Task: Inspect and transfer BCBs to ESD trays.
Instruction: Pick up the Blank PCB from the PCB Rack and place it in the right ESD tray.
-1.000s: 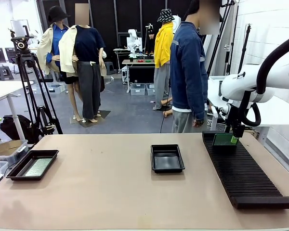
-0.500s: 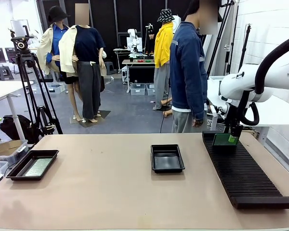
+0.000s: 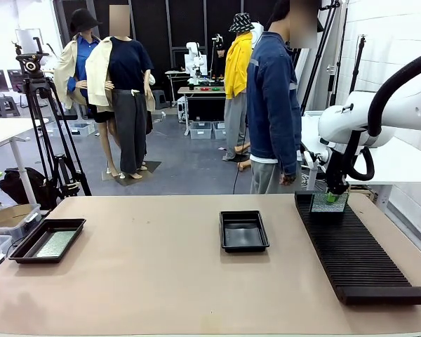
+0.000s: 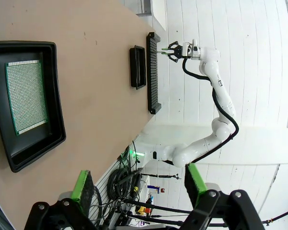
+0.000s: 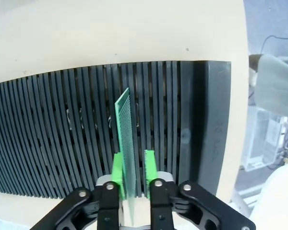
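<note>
Going from the left: the left tray (image 3: 19, 251) sits near the table's (image 3: 154, 281) left edge with one board (image 3: 55, 243) lying flat in it, so that one looks done to me. The left gripper (image 4: 138, 181) is held off to the side of that tray with its jaws wide apart and nothing in them.

In the middle, the middle tray (image 3: 243, 232) is bare, so my guess is that's the next drop-off.

Just right of it is the long rack (image 3: 358, 267). At its far end a second board (image 3: 329, 202) stands upright on edge in a slot, long edge running across the rack. The right gripper (image 3: 335, 195) is over it, fingers pointing down.

In the right wrist view that board is edge-on between the green pads (image 5: 150, 168). One pad looks to be touching it and the other shows a thin gap, so I can't tell if it's actually clamped.

The bit that matters: the board is straight below the fingers and in line with its slot. So I'd pull straight up first, then swing left to the bare tray. The right arm is way nearer.
</note>
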